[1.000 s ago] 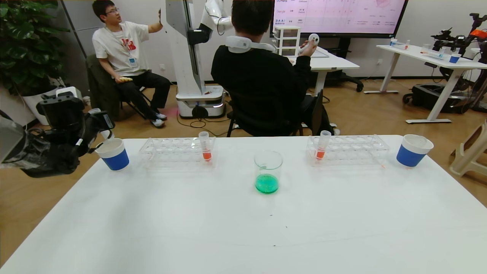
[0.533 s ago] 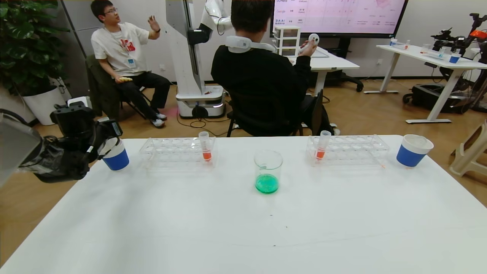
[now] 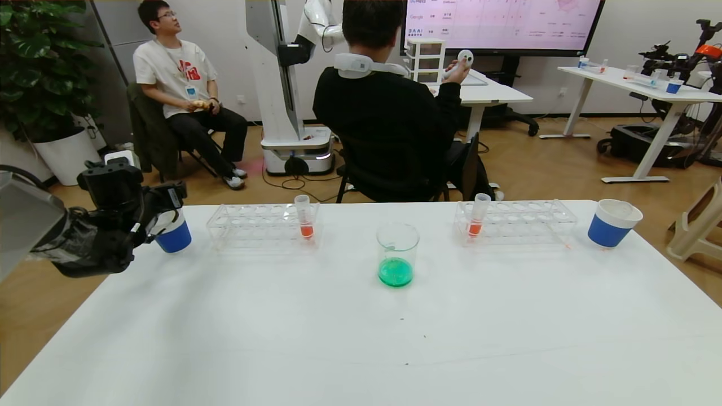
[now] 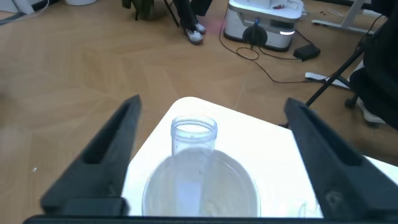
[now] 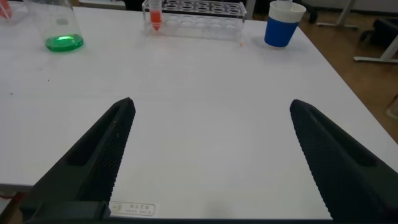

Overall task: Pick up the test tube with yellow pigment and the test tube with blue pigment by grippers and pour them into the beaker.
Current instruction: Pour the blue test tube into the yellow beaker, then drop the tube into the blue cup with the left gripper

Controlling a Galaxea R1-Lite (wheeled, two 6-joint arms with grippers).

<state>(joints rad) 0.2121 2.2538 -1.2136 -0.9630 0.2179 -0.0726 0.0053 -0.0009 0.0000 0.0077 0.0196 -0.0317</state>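
The beaker (image 3: 397,254) stands mid-table and holds green liquid; it also shows in the right wrist view (image 5: 61,31). No tube tinted yellow or blue is in view. My left gripper (image 3: 169,203) hovers open over the left blue paper cup (image 3: 174,238) at the table's far left corner. In the left wrist view the gripper (image 4: 212,106) straddles an empty clear tube (image 4: 193,146) that leans inside the cup (image 4: 199,193), fingers apart and clear of it. My right gripper (image 5: 211,104) is open and empty above bare table near the front edge, out of the head view.
Two clear racks (image 3: 262,225) (image 3: 516,223) stand behind the beaker, each with one orange-red tube (image 3: 304,217) (image 3: 477,217). A second blue paper cup (image 3: 612,223) stands far right. A seated person (image 3: 389,113) is just beyond the far table edge.
My left gripper moved right and down from beside the cup to over it. The empty tube it held tilted above the cup now rests inside the cup, released.
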